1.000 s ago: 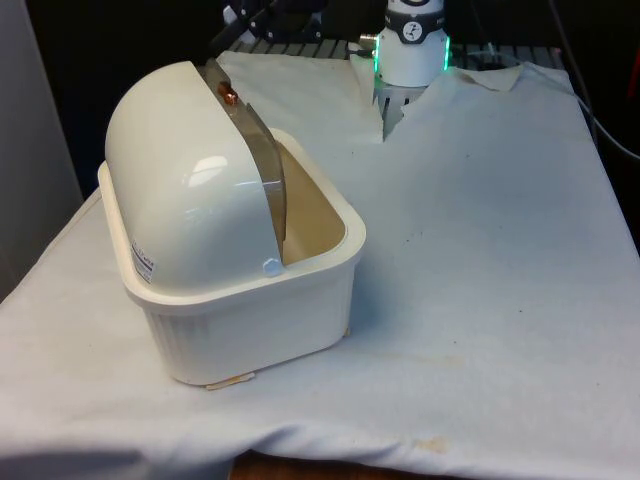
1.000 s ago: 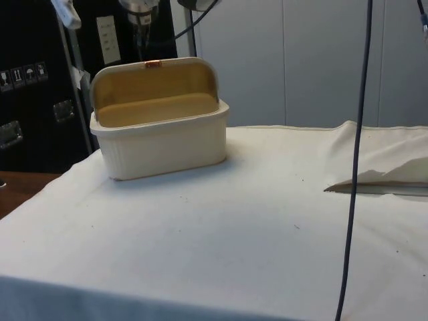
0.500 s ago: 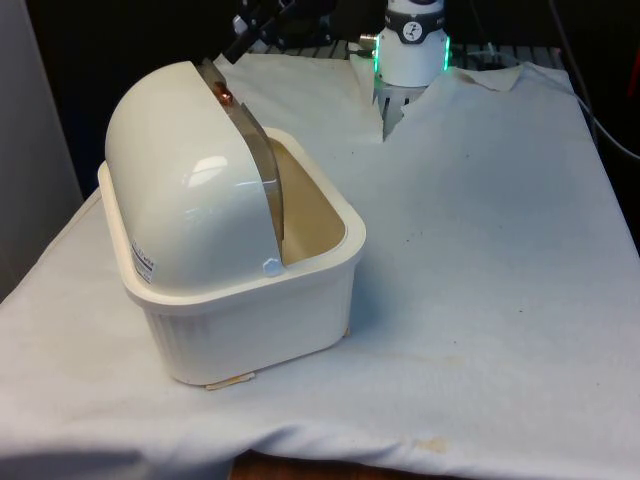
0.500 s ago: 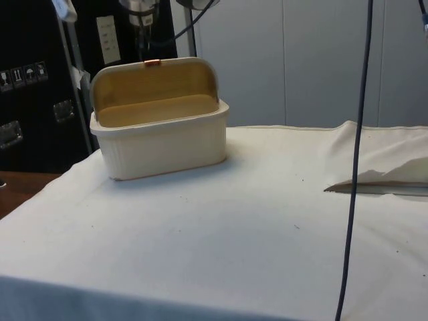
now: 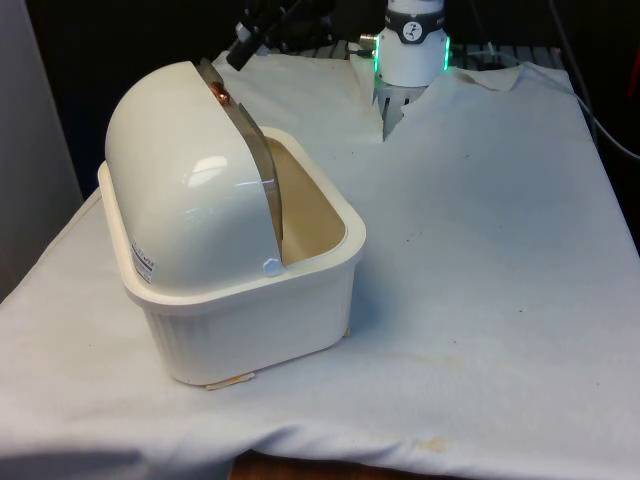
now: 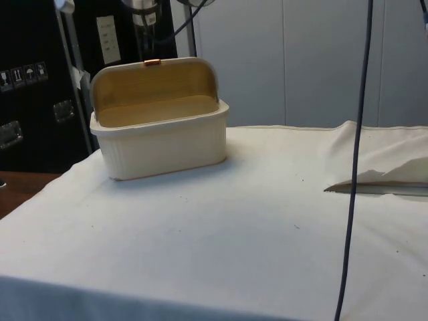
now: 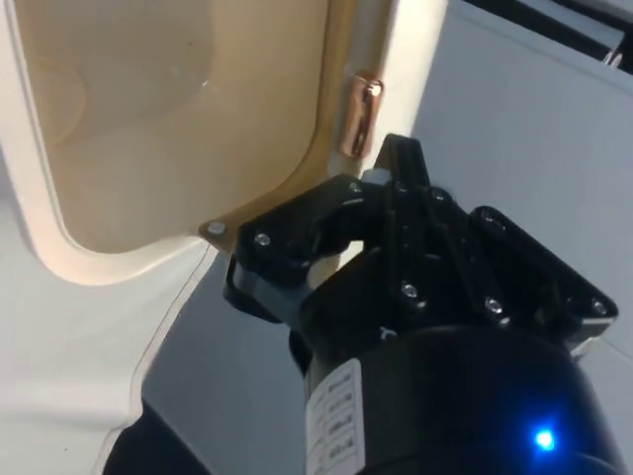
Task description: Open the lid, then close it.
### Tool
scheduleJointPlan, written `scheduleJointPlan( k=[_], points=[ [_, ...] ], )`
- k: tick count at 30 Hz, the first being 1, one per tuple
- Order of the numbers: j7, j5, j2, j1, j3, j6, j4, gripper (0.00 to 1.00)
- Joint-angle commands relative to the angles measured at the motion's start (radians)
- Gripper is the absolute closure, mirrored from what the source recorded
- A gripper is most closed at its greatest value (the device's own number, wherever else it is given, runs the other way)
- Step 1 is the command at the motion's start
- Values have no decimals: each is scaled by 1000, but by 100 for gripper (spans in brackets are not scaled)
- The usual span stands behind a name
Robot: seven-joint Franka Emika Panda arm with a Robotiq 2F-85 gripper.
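With the bread box [image 5: 240, 310] sitting toward 9 o'clock on the desk [image 5: 480, 250] and its lid [image 5: 180, 190] rolled open, I am hovering my fingers [image 7: 396, 163], narrow and empty, at 1 o'clock of the copper handle [image 5: 221, 96], aiming to push squarely behind it and follow the lid's arc shut.

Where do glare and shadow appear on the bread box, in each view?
Front view: a bright glare patch on the domed back of the bread box, and a soft shadow on the cloth beside its base. Side view: even light, with the lid's inner face warm yellow and a faint shadow under the box. Wrist view: the copper handle catches a small glint near the tool.
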Motion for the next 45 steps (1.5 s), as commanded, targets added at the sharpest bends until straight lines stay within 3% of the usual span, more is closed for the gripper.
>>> scheduleJointPlan(
  k=[1, 8, 9, 10, 18, 19, 20, 21, 26, 27, 28, 34, 35, 36, 37, 41, 42, 43, 45],
  points=[
    [-36, 26, -4, -10, 0, 9, 2, 100],
    [-103, 77, 13, -10, -30, 8, 47, 100],
    [-86, 59, 4, -2, -35, 0, 41, 100],
    [-109, 86, 18, -11, -32, 10, 52, 100],
    [-167, 182, 66, -16, -42, 13, 105, 100],
    [-151, 165, 66, -7, -50, 4, 108, 100],
    [-175, 194, 70, -18, -43, 13, 110, 100],
    [-184, 205, 73, -20, -44, 13, 115, 100],
    [-233, 265, 85, -21, -56, 12, 130, 100],
    [-221, 253, 82, -13, -64, 4, 130, 100],
    [-241, 272, 86, -22, -58, 12, 131, 100],
    [-275, 306, 93, -25, -65, 19, 133, 100],
    [-257, 291, 90, -16, -71, 7, 133, 100],
    [-279, 310, 94, -25, -66, 21, 134, 100],
    [-283, 314, 94, -26, -67, 22, 134, 100],
    [-298, 326, 98, -25, -70, 30, 134, 100],
    [-282, 311, 95, -18, -77, 21, 134, 100],
    [-299, 327, 98, -25, -70, 31, 134, 100],
    [-300, 329, 99, -25, -69, 36, 133, 100]
  ],
)
